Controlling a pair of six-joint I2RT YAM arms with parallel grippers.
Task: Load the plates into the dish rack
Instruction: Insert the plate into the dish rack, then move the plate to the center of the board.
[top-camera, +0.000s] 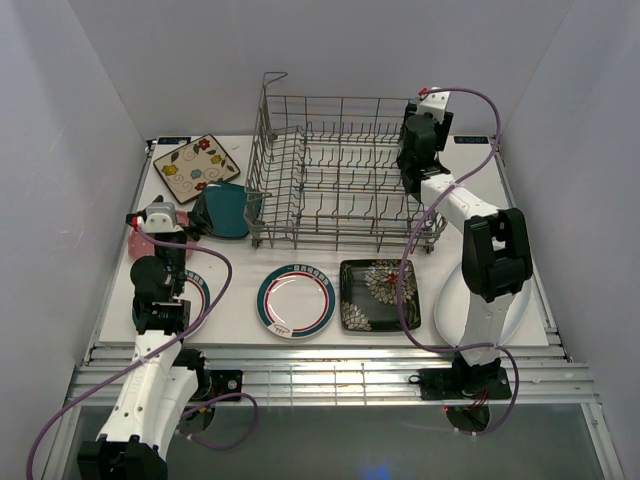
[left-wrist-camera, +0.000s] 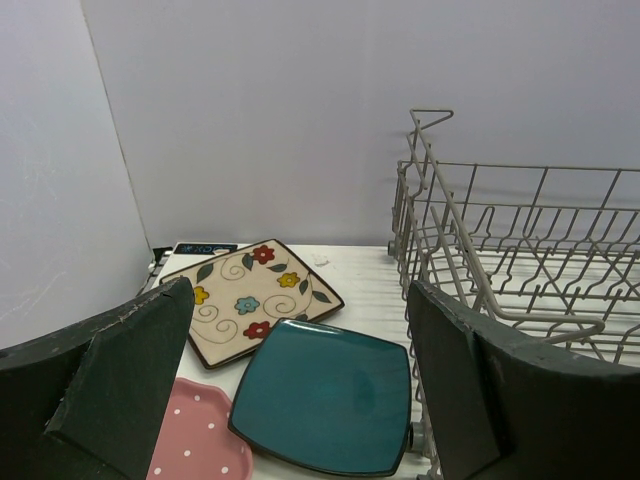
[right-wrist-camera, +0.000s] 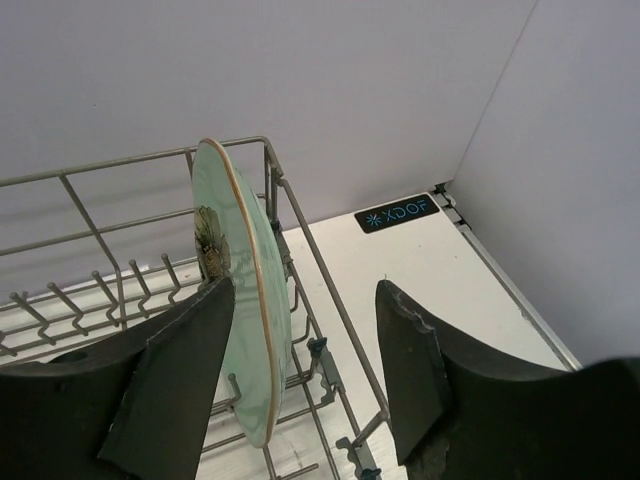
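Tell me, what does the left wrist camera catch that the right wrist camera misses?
Only the left wrist view shows plates lying flat on the table beside the rack: the cream floral square plate, the teal square plate and a corner of the pink dotted plate. Only the right wrist view shows the mint round plate, standing on edge inside the rack. Both show the grey wire dish rack and the camera's own gripper, the left gripper and the right gripper, each with its jaws open.
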